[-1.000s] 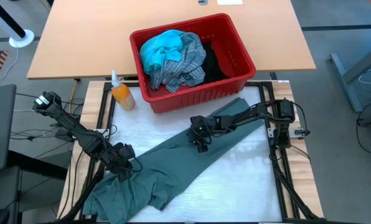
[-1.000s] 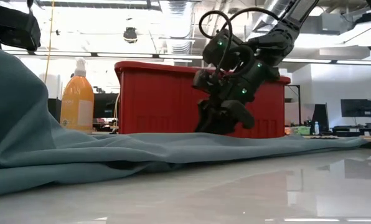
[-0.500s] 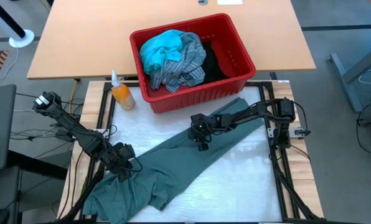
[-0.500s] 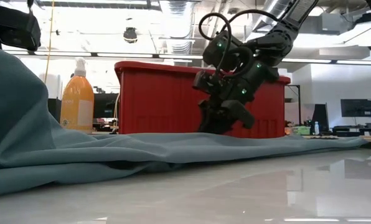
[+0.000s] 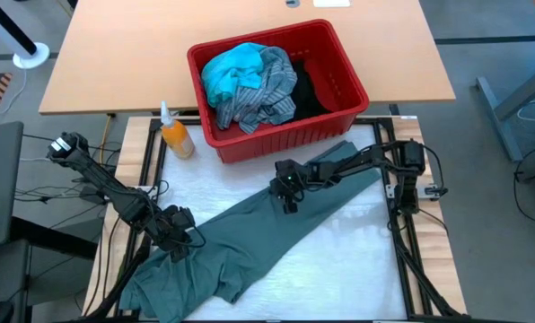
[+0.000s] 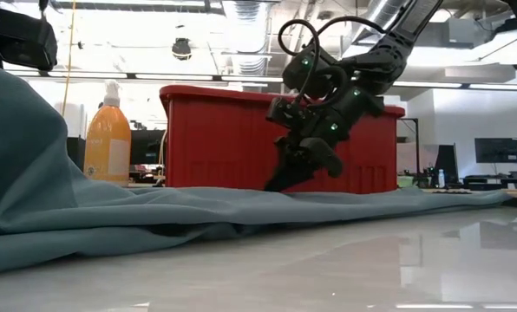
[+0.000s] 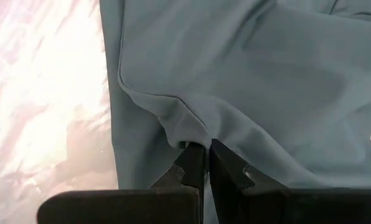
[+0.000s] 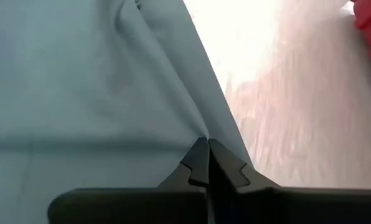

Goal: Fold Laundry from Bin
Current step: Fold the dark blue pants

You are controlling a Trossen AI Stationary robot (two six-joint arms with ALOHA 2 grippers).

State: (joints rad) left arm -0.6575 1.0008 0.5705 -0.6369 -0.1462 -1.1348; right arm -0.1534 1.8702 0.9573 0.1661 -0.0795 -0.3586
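White table (image 5: 357, 260) | grey-green garment (image 5: 276, 229) long axis diagonal, toward bin (image 5: 339, 85)

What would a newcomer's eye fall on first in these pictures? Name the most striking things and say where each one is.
The red bin at the table's far edge stands out first, piled with a turquoise garment and a striped shirt. In front of it a grey-green garment lies stretched diagonally across the white table top, pinched at its upper edge by the right gripper and near its lower left by the left gripper. An orange bottle stands left of the bin.
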